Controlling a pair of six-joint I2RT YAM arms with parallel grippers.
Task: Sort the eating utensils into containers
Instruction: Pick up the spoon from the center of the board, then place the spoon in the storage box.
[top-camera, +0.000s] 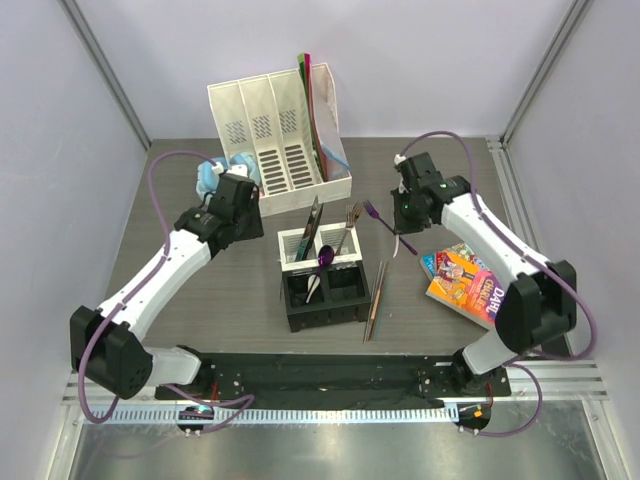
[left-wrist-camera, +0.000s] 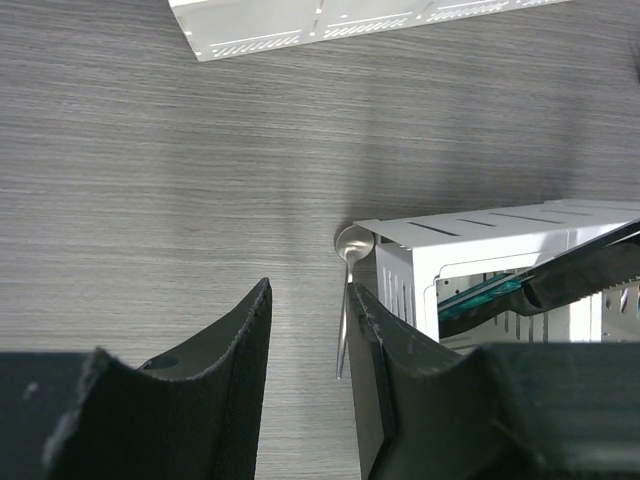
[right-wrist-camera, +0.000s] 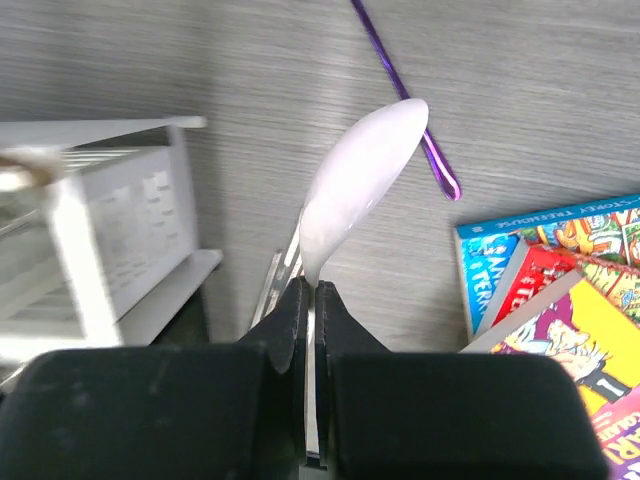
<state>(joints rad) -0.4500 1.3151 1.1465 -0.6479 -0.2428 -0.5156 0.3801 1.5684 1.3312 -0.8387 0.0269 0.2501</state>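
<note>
Looking from the right wrist, the right gripper (right-wrist-camera: 308, 295) pinches a white spoon (right-wrist-camera: 360, 170) tight, beside the caddy (right-wrist-camera: 120, 210). The top view shows part of that spoon, and chopsticks (top-camera: 375, 300) lying right of the caddy. The left wrist shows the left gripper (left-wrist-camera: 310, 288) partly open and empty, near a metal spoon (left-wrist-camera: 346, 310) lying by the caddy's white corner. The book (top-camera: 465, 282) says "DAHL".

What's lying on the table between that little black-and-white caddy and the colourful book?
Thin brown chopsticks lie there, close beside the caddy and apart from the book. The top view shows it.
</note>
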